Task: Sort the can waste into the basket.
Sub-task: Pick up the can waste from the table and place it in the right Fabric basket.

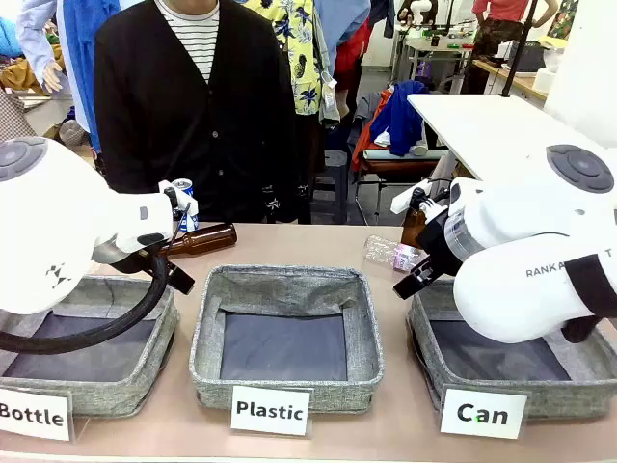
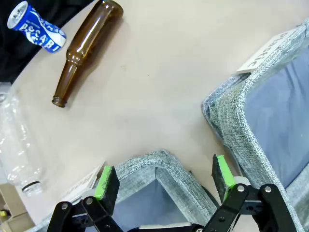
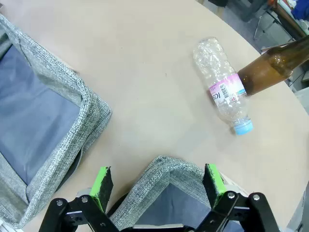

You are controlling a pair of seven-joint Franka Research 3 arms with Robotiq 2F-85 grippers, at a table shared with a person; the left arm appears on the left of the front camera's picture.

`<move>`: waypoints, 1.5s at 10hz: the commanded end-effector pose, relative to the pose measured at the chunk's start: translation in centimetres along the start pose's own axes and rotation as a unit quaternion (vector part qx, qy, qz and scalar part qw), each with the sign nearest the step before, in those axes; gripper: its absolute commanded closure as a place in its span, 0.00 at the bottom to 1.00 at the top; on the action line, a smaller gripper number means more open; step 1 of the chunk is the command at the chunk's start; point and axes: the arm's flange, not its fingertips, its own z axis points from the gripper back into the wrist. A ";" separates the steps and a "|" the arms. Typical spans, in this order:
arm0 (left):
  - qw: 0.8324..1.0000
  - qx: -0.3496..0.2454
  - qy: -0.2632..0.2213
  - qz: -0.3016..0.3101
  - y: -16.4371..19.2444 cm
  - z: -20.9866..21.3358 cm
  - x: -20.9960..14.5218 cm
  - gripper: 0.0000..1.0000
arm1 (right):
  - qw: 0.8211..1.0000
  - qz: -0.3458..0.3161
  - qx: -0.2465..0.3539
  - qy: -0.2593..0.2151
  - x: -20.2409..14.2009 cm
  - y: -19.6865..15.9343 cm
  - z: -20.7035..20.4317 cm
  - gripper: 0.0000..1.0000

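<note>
Counting three grey baskets: Bottle basket (image 1: 166, 323), Plastic basket (image 1: 205, 342), Can basket (image 1: 422, 340). Spotting beyond them one blue-and-white can (image 1: 182, 196) far left, well apart from the Can basket, two brown bottles (image 1: 198, 239) (image 1: 415, 229), two clear plastic bottles (image 2: 19, 150) (image 1: 393, 254). Holding left gripper (image 2: 164, 176) and right gripper (image 3: 157, 181) over basket corners, fingers apart, empty.

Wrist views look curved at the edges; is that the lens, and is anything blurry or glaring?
Left wrist view: yes, the wide lens bows the table edge, yet print on the blue can stays sharp. Right wrist view: the clear plastic bottle shows soft glints, no harsh glare. Front view: even light, soft shadow inside the Can basket.
</note>
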 end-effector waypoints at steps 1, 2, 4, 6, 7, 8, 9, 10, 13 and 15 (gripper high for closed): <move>1.000 0.000 0.000 0.000 0.0 0.0 0.0 0.00 | 1.000 0.000 0.000 0.000 0.0 0.0 0.0 0.00; 1.000 0.000 0.000 0.000 0.0 0.0 0.0 0.00 | 1.000 0.000 0.000 0.000 0.0 0.0 0.0 0.00; 1.000 0.000 0.000 0.000 0.0 0.0 0.0 0.00 | 1.000 0.000 0.000 0.000 0.0 0.0 0.0 0.00; 1.000 0.000 0.000 0.000 0.0 0.0 0.0 0.00 | 1.000 0.000 0.000 0.000 0.0 0.0 0.0 0.00; 1.000 0.000 0.000 0.000 0.0 0.0 0.0 0.00 | 1.000 0.000 0.000 0.000 0.0 0.0 0.0 0.00; 1.000 0.000 0.000 0.000 0.0 0.0 0.0 0.00 | 1.000 0.000 0.000 0.000 0.0 0.0 0.0 0.00; 1.000 0.000 0.000 0.000 0.0 0.0 0.0 0.00 | 1.000 0.000 0.000 0.000 0.0 0.0 0.0 0.00; 1.000 0.000 0.000 0.000 0.0 0.0 0.0 0.00 | 1.000 0.000 0.000 0.000 0.0 0.0 0.0 0.00; 1.000 0.000 0.000 0.000 0.0 0.0 0.0 0.00 | 1.000 0.000 0.000 0.000 0.0 0.0 0.0 0.00; 1.000 0.000 0.000 0.000 0.0 0.0 0.0 0.00 | 1.000 0.000 0.000 0.000 0.0 0.0 0.0 0.00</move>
